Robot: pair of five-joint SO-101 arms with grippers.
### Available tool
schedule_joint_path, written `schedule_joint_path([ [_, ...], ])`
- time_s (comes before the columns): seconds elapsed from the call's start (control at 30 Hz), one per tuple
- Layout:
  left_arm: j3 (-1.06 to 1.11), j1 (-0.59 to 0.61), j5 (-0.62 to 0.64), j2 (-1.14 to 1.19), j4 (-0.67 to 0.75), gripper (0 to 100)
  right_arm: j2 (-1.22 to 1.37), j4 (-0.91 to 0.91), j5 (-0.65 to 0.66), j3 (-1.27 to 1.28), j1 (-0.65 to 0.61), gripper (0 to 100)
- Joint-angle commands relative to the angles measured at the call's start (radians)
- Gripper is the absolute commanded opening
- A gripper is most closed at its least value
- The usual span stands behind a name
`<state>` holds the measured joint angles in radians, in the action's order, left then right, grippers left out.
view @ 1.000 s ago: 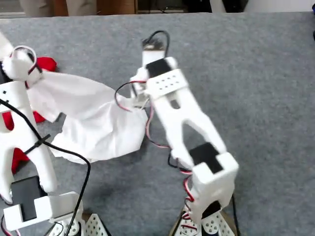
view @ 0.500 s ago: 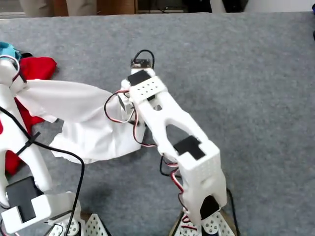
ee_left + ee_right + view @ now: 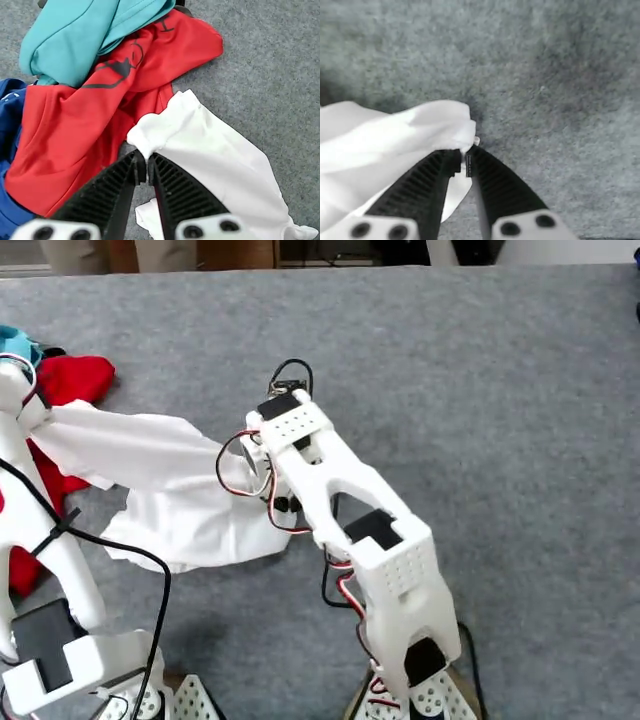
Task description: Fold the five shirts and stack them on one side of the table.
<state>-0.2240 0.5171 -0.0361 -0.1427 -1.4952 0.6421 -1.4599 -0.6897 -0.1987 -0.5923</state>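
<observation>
Pinching a puckered corner of the white shirt (image 3: pixel 190 495), your left gripper (image 3: pixel 148 169) has its ribbed black jaws pressed together on the cloth, at the table's left edge. Your right gripper (image 3: pixel 465 165) nips the opposite edge the same way, ribbed jaws closed on a soft rolled fold, near the table's middle. Between the two, the shirt spreads into a broad untwisted sheet of smooth thin fabric. The rest sags in loose creases onto the grey, felt-like table (image 3: pixel 520 400).

Beside the left gripper:
- red shirt (image 3: pixel 70 130), matte knit with a dark print, rumpled
- teal shirt (image 3: pixel 70 35), bunched over its top
- blue shirt (image 3: pixel 7 150), touching its side

The white corner lies over the red.
</observation>
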Motion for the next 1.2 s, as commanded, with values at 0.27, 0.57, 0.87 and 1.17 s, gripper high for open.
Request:
schedule_joint_path([
  [0.27, -0.149, 0.011, 0.002, -0.054, 0.0, 2, -0.142, -0.287, 0.005, -0.375, 0.079, 0.5],
  [0.57, -0.209, -0.023, -0.005, -0.196, -0.006, 2, -0.367, -0.316, 0.14, -0.779, 0.203, 0.5],
  [0.87, -0.086, -0.025, 0.003, -0.415, -0.068, 2, -0.529, -0.315, 0.264, -1.046, 0.329, 0.5],
  [1.17, 0.209, -0.106, 0.137, -0.596, -0.086, 2, -0.565, -0.315, 0.311, -1.109, 0.401, 0.5],
])
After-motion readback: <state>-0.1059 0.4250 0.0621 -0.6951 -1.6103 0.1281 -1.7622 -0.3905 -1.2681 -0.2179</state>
